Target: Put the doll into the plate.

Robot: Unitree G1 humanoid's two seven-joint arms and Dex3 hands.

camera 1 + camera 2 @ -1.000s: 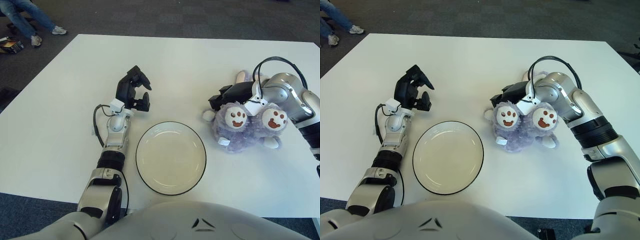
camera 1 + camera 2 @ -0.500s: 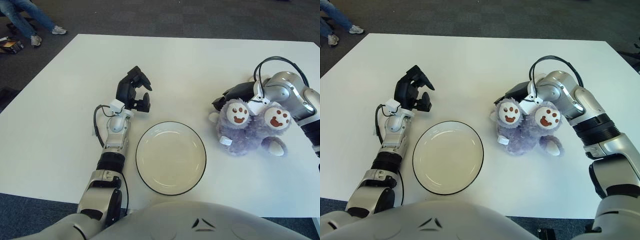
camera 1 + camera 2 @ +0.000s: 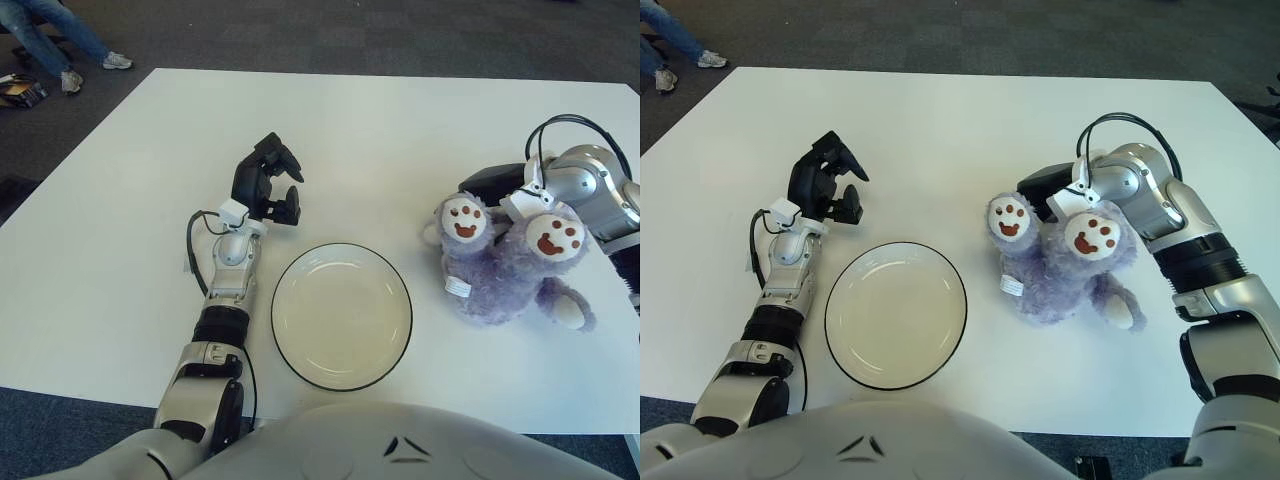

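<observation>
A fluffy purple doll [image 3: 505,275] lies on the white table to the right of the plate, its two brown-printed paws turned up. The round cream plate [image 3: 340,315] with a dark rim sits near the front edge and has nothing in it. My right hand [image 3: 488,183] is pressed against the doll's far side between the paws and is shut on the doll, partly hidden by it. My left hand [image 3: 268,180] is raised just left of the plate's far edge, fingers relaxed and holding nothing.
The white table [image 3: 380,120] stretches beyond the plate and doll. A black cable loops over my right wrist [image 3: 575,135]. A person's legs [image 3: 60,40] and a small box [image 3: 20,92] are on the floor at the far left.
My right hand has moved to the right and the doll has come with it, tipping so its body now trails toward the front. The left hand has stayed put.
</observation>
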